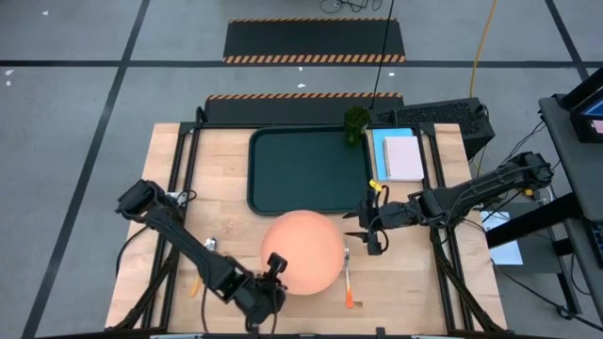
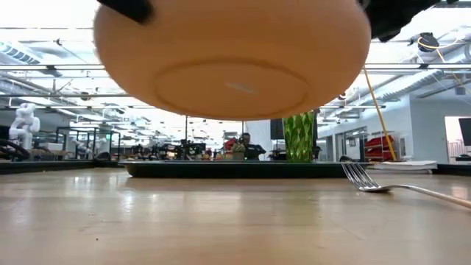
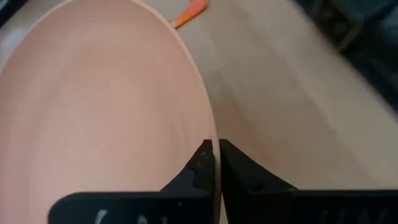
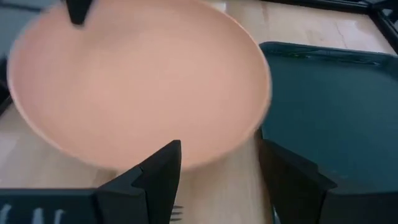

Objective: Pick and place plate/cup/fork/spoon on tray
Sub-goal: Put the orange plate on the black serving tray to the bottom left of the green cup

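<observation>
A light wooden table [image 1: 179, 179] is seen under both arms, with the dark tray [image 1: 283, 174] lying at its far middle and the green cup [image 1: 356, 122] standing at the tray's far right corner. The salmon plate [image 1: 303, 250] is held clear of the wood just in front of the tray, its rim pinched between the closed fingers of the left gripper [image 3: 216, 160], while the right gripper [image 4: 219, 167] is held open just beside the plate, above the fork [image 1: 348, 279]. With so thin an edge hold, a tilt or slip of the plate is judged the main risk, or a knock against the near right gripper.
</observation>
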Robot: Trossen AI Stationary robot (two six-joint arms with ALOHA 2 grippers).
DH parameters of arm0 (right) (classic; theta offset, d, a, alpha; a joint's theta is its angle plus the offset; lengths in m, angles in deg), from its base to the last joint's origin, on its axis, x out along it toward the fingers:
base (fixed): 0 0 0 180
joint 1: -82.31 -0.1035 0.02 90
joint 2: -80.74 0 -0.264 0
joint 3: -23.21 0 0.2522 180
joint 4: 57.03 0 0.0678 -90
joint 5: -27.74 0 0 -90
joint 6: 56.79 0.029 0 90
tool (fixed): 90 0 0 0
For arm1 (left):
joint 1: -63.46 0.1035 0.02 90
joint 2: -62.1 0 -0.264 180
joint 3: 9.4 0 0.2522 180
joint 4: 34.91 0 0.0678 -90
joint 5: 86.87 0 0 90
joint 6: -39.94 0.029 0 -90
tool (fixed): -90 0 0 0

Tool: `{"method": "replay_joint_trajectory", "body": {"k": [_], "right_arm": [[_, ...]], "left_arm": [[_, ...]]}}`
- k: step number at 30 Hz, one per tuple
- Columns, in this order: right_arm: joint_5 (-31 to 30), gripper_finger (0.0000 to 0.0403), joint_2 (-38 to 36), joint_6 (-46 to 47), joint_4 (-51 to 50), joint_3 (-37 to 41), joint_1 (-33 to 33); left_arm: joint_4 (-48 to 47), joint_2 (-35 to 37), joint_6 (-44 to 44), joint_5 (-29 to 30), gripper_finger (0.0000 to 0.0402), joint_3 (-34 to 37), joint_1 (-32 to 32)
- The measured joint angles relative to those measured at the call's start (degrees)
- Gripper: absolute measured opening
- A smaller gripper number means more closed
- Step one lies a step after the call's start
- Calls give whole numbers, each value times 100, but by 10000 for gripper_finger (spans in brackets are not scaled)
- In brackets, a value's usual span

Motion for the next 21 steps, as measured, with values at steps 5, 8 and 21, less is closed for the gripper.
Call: {"method": "replay_joint_trajectory", "body": {"k": [5, 8, 21], "right_arm": [[-549, 210, -412, 135, 41, -131, -208], [-957, 210, -647, 107, -104, -134, -362], [-1928, 210, -839, 452, -734, -138, -804]], "left_arm": [[4, 0, 433, 6, 7, 0, 413], [5, 0, 750, 5, 7, 0, 678], [577, 0, 1401, -385, 7, 0, 2308]]}}
